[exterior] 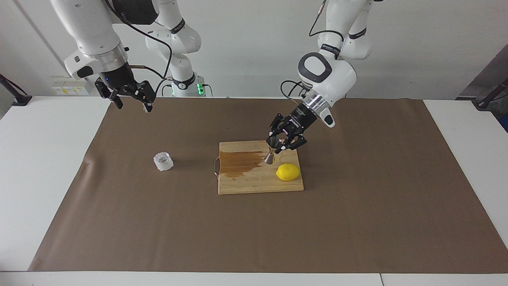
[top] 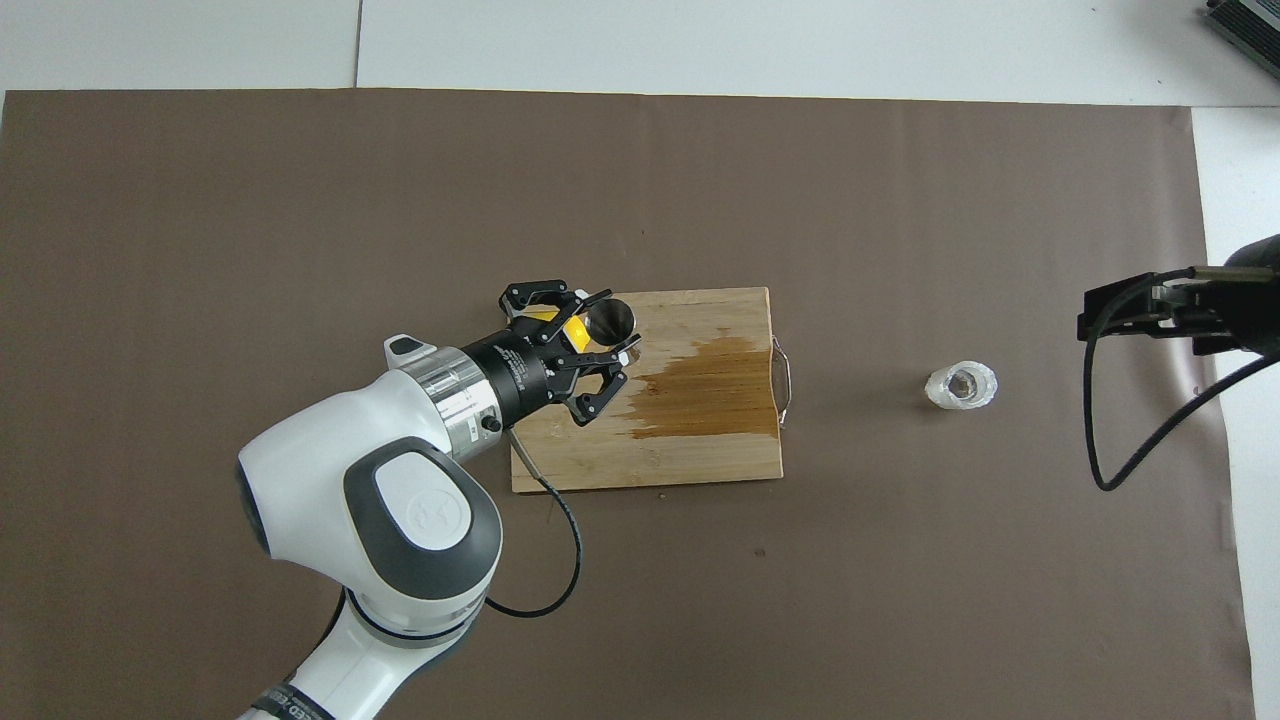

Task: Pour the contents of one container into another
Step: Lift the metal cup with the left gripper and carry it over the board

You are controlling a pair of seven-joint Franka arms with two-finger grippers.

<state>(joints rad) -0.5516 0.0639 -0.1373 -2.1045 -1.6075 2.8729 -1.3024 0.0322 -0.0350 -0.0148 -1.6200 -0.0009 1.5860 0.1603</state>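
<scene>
Gripped jigger (exterior: 270, 151) roughly upright in closed left end effector (exterior: 278, 143), mid-frame above cutting board (exterior: 242, 184), presumably ready for filling. Left tumbler (exterior: 164, 161) on desk (exterior: 51, 178), centre height, under waiting right end effector (exterior: 131, 101): wide open, empty, upper frame.

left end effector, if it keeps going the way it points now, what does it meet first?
Likely the brown mat beyond the cutting board: the left end effector, gripping the jigger, points slantwise out past its stained patch. Depth is uncertain.
</scene>
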